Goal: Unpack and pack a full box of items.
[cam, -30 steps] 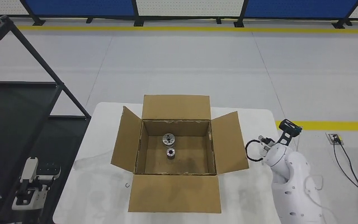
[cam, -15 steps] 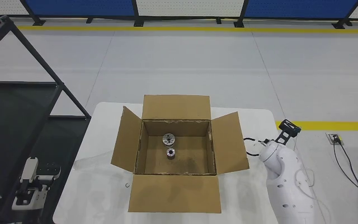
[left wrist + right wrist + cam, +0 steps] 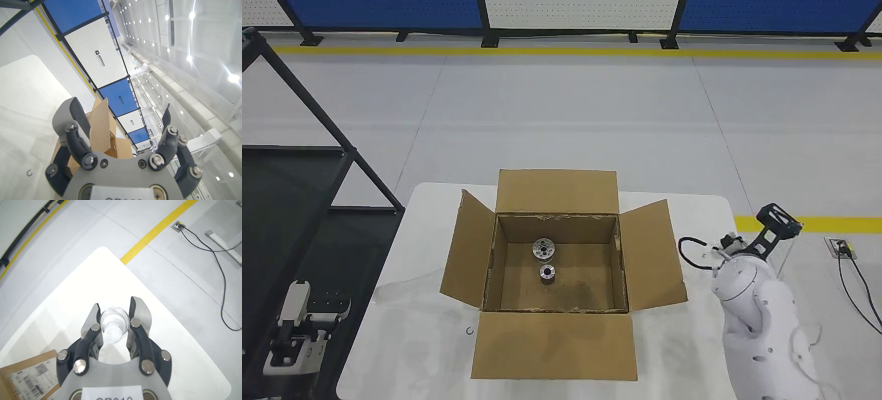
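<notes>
An open cardboard box (image 3: 556,190) stands mid-table with all flaps spread out. On its floor lie two round metal parts, one (image 3: 543,247) behind the other (image 3: 546,272). My right gripper (image 3: 115,303) is shut on a clear bottle (image 3: 114,321) with a pale cap, held above the table's far right corner (image 3: 105,256). In the top view the right gripper (image 3: 770,224) hangs right of the box. My left gripper (image 3: 121,106) is open with nothing between its fingers, low beside the table's left side and tilted upward, with the box (image 3: 102,130) ahead of it.
A small C-shaped ring (image 3: 471,333) lies on the white table (image 3: 422,300) left of the box's near flap, seen too as the ring (image 3: 29,173) in the left wrist view. A dark frame (image 3: 312,190) stands left of the table. A cable (image 3: 217,255) runs over the floor at the right.
My right arm has swung a little to the right, away from the box, with its gripper now a little higher, still over the table near its right edge. The box and its parts have not moved.
</notes>
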